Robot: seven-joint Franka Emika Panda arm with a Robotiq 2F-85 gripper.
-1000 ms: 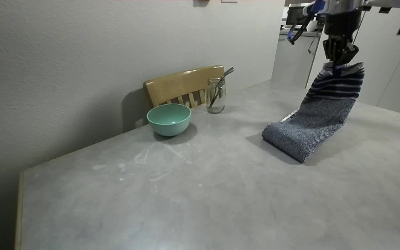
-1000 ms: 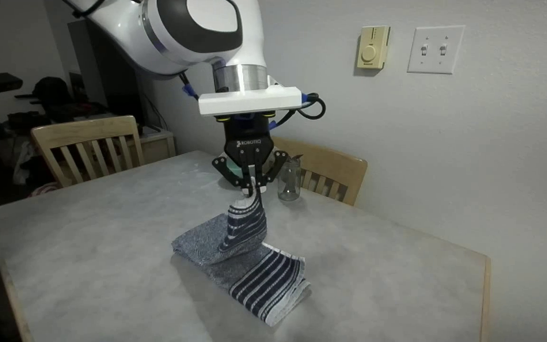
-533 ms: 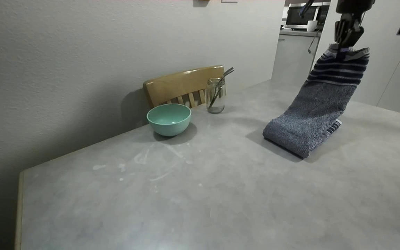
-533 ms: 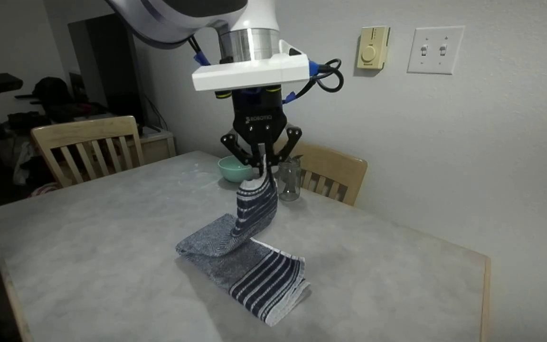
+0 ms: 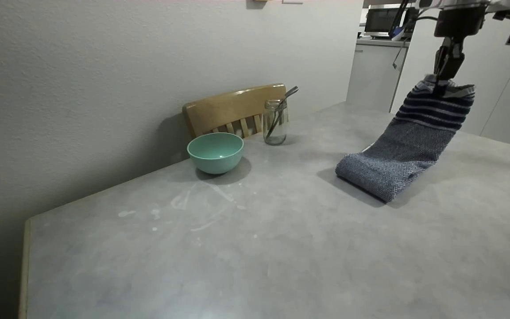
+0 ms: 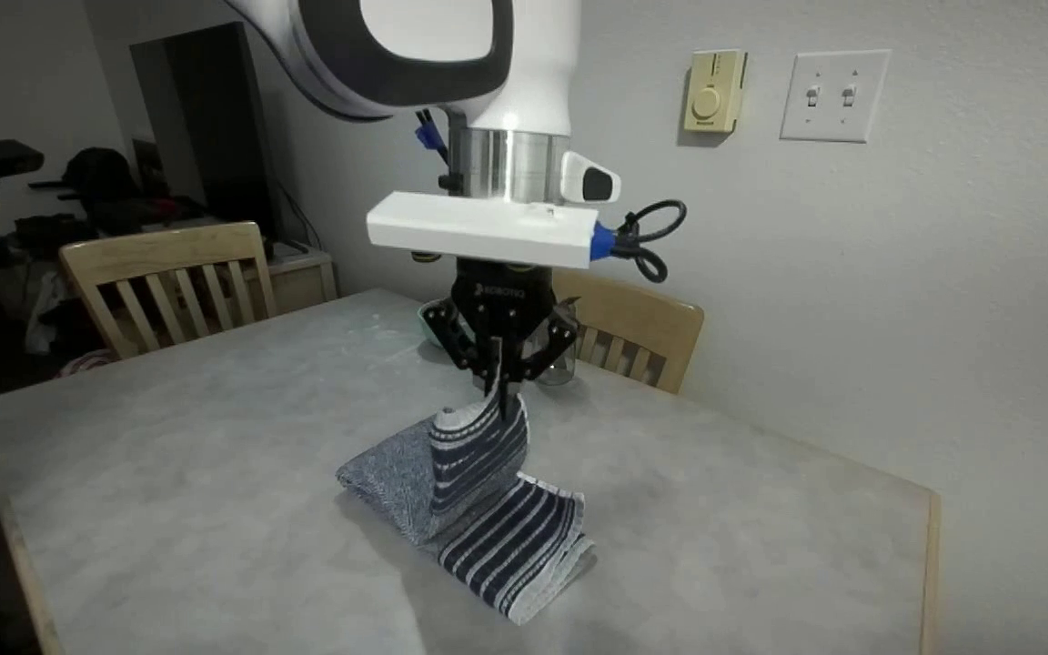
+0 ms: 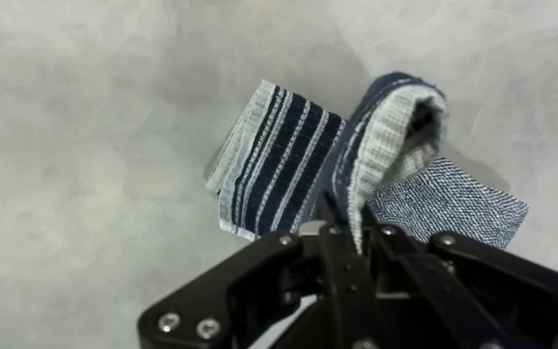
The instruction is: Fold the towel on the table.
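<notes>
Towel [image 5: 407,144] pinched in end effector [image 6: 495,397], teal bowl [image 5: 215,163] and glass jar [image 5: 279,133] well away on table [image 5: 290,248], chair [image 5: 233,106] behind them

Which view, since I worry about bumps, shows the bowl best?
An exterior view shows the bowl best, whole and with nothing in front of it. In an exterior view where the gripper stands in front, only part of it shows. The wrist view does not show it.

The Franka Panda arm [image 6: 538,73] is smooth white, with a black band [image 6: 438,82] round a pale rounded cover [image 6: 428,27], a shiny silver collar [image 6: 515,166], and a flat white bar [image 6: 478,227] with blue plug [image 6: 602,242] and looped black cables [image 6: 629,238]. The black pincer [image 6: 497,393] bears pale ROBOTIQ lettering [image 6: 499,291]; bright screws [image 7: 169,322] stud its linkages [image 7: 250,264].
</notes>
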